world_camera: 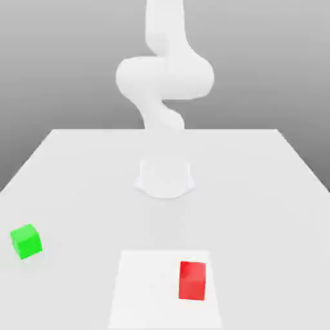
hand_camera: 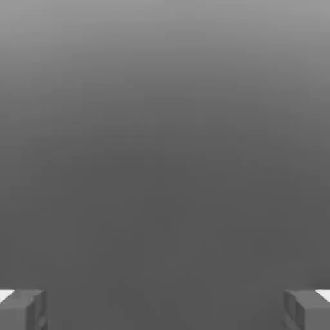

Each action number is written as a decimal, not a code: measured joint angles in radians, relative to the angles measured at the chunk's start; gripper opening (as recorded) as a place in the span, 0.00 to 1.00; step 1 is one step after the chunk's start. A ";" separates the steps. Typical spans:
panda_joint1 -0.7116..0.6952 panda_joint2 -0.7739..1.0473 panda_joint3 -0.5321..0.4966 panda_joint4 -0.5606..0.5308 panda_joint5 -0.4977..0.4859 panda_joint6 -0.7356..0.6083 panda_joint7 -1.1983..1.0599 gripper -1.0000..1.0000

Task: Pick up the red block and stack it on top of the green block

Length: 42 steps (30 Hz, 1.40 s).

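The tool point(hand_camera: 165, 310) stands wide, its 2 fingertips well apart with nothing held between them, while the white arm point(world_camera: 165, 77) rises from its base on the worktop point(world_camera: 97, 187), between the worktop's 2 side edges. The red block point(world_camera: 192, 281) rests on a paler square patch point(world_camera: 148, 290), wholly inside it and nearer the edge toward the exterior view's right. The green block point(world_camera: 26, 242) sits turned at an angle off the patch, toward the exterior view's left, with a stretch of bare worktop between it and the patch's near side.
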 joint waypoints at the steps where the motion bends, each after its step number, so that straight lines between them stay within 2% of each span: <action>1: -0.002 0.039 0.007 -0.017 -0.001 0.020 0.010 0.50; 21: 0.013 0.768 0.096 -0.320 -0.027 0.396 0.203 0.50; 27: 0.047 0.985 0.051 -0.304 -0.081 0.571 0.250 0.50; 28: 0.052 1.004 0.045 -0.301 -0.083 0.587 0.252 0.00; 35: 0.051 1.000 0.047 -0.302 -0.085 0.584 0.253 0.00; 42: 0.012 0.798 0.061 -0.331 -0.025 0.411 0.171 0.00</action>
